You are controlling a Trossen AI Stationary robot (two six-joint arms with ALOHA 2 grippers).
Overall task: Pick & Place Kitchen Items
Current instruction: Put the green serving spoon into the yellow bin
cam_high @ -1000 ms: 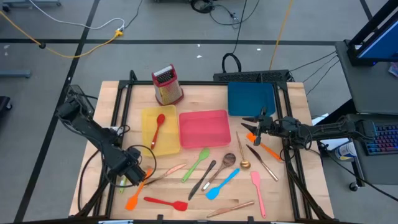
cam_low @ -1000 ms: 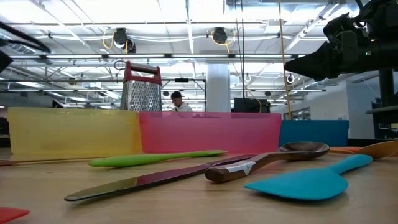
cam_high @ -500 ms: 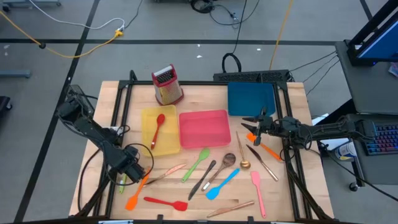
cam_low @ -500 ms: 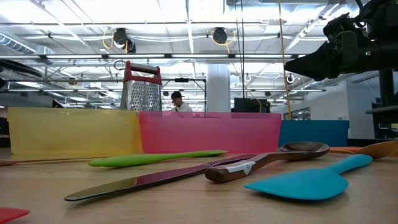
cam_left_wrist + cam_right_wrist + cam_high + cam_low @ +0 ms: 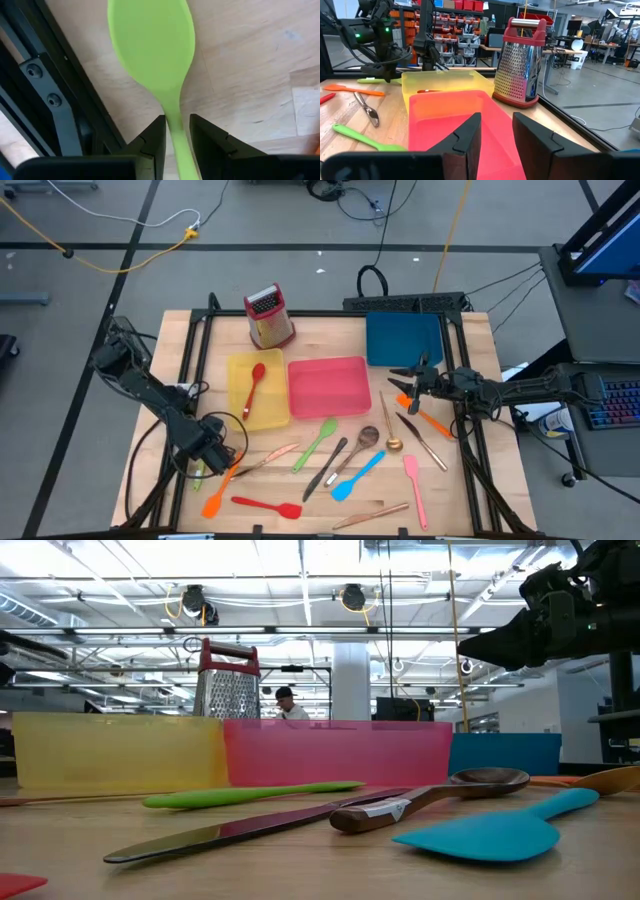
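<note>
My left gripper (image 5: 203,457) is at the table's near left, part open around a green spoon (image 5: 150,45), which shows as a green sliver below the gripper in the high view (image 5: 197,472). My right gripper (image 5: 398,382) hangs open and empty over the table's right side, right of the pink tray (image 5: 300,370) and just near of the blue tray (image 5: 403,338). An orange spatula (image 5: 428,418) lies on the table just near of it. Several other utensils lie flat on the table's near half. A red spoon (image 5: 254,385) lies in the yellow tray (image 5: 235,412). My left gripper has the green spoon's slim handle (image 5: 174,125) between its two open fingers, just behind the bowl. The fingers come from above and lie across the handle. The bowl points away from the gripper over the wood; whether it is clear of the table I cannot tell.
A red-topped grater (image 5: 268,318) stands at the far left of the trays. A green spatula (image 5: 315,443), a knife (image 5: 325,470), a blue spatula (image 5: 357,475), a pink spatula (image 5: 414,488), a red spatula (image 5: 265,505) and an orange spatula (image 5: 222,485) lie nearby. A black frame rail (image 5: 55,110) runs beside the spoon.
</note>
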